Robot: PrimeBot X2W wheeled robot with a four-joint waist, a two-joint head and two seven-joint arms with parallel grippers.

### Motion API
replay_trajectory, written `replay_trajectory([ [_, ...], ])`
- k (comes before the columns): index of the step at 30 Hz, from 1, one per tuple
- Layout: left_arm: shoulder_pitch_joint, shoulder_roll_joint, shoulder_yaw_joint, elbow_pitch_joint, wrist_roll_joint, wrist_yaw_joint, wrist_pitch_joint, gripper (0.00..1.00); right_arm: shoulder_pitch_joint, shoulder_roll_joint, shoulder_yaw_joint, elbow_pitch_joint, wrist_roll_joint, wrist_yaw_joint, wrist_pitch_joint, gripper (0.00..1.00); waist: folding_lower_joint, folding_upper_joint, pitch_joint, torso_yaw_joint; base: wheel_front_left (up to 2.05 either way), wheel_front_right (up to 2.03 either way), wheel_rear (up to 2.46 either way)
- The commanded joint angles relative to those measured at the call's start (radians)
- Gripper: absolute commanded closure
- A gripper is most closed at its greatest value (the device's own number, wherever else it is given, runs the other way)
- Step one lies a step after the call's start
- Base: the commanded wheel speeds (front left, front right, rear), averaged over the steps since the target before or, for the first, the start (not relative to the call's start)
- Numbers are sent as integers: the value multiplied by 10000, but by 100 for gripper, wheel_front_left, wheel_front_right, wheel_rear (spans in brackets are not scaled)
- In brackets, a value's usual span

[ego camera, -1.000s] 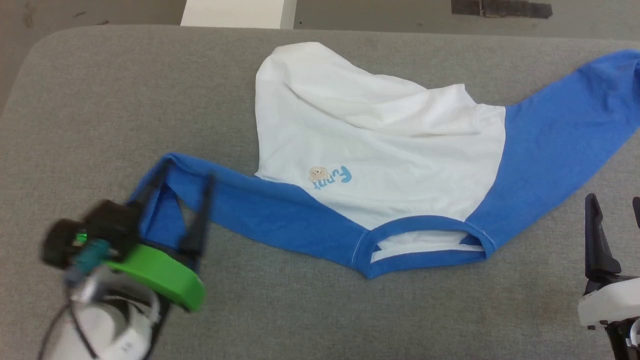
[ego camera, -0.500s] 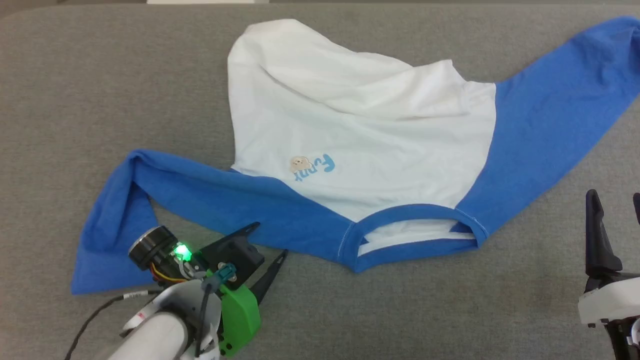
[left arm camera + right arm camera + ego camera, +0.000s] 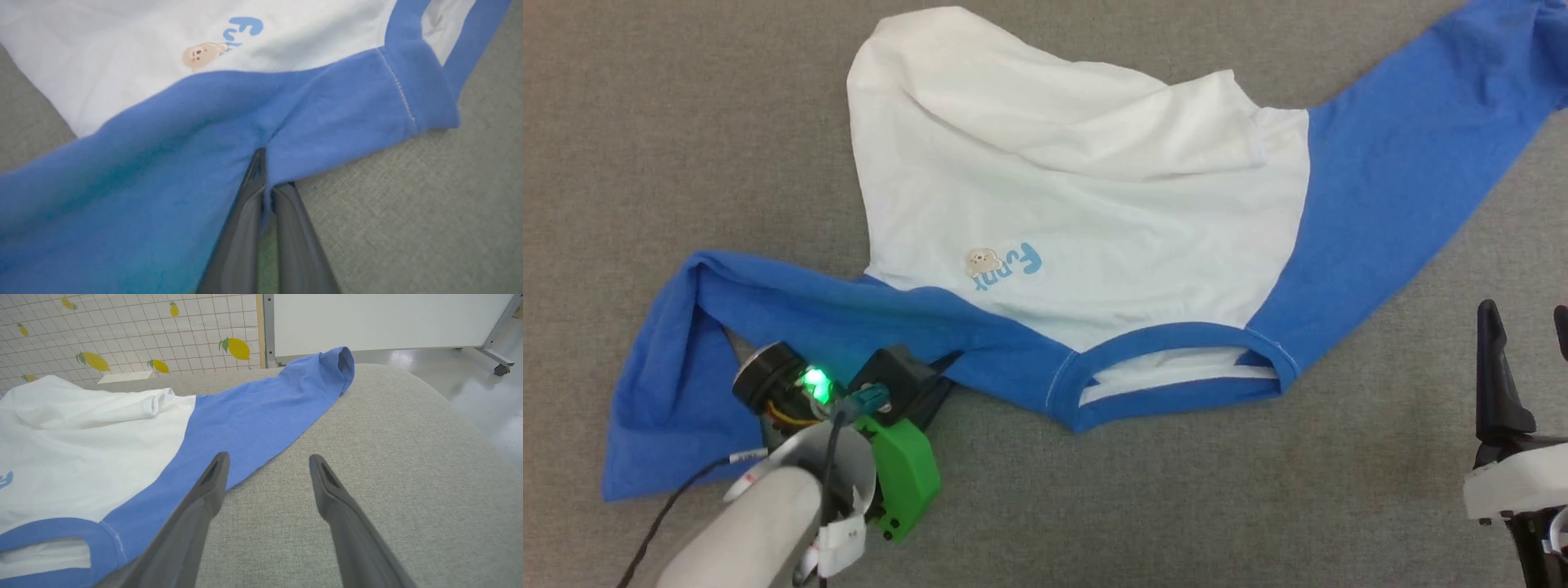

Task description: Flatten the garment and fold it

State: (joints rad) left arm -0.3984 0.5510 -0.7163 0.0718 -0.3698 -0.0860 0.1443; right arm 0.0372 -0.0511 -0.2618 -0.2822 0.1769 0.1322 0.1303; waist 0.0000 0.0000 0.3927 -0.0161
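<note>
The shirt (image 3: 1078, 212) is lying spread on the grey padded table (image 3: 1176, 506), chest side up, neckband (image 3: 1176, 371) pointing toward me. The white body is bunching in loose folds at the far end and is not lying flat. The small light-blue lettering (image 3: 1009, 265) and the tan bear mark (image 3: 982, 261) are sitting on the chest and reading upside down from my side. The blue sleeve on my left (image 3: 768, 302) is running out from the neck, then doubling back on itself, its end lying crumpled near the table's near side. The blue sleeve on my right (image 3: 1405, 163) is stretching out straight and mostly smooth toward the far right, its cuff opening showing in the right wrist view.

My left gripper (image 3: 267, 179) is pinching the near edge of the left sleeve, close beside the neckband. The jaws are pressing together with blue cloth between them, and the fabric is puckering at the tips. My left forearm and its green housing (image 3: 903, 482) are covering part of that sleeve in the head view.

My right gripper (image 3: 268, 459) is hovering over bare table just beside the right sleeve, jaws spread wide, touching nothing.

Beyond the table a tiled wall with lemon prints (image 3: 122, 330), a white panel (image 3: 367, 318) and a shiny floor (image 3: 470, 388) are showing.
</note>
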Motion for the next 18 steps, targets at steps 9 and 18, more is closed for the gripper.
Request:
replay_trajectory([
  [9,2270,569,1325,-1287,-1093,1663,-901,100,208,9,646,-186,-788,-15,719,0,0,0,-973,754,0,0,0],
  [18,2767,541,1398,-2022,-1329,1942,-1041,100,226,-2499,2454,-351,-1170,-15,2835,0,0,0,-839,1258,0,0,0],
])
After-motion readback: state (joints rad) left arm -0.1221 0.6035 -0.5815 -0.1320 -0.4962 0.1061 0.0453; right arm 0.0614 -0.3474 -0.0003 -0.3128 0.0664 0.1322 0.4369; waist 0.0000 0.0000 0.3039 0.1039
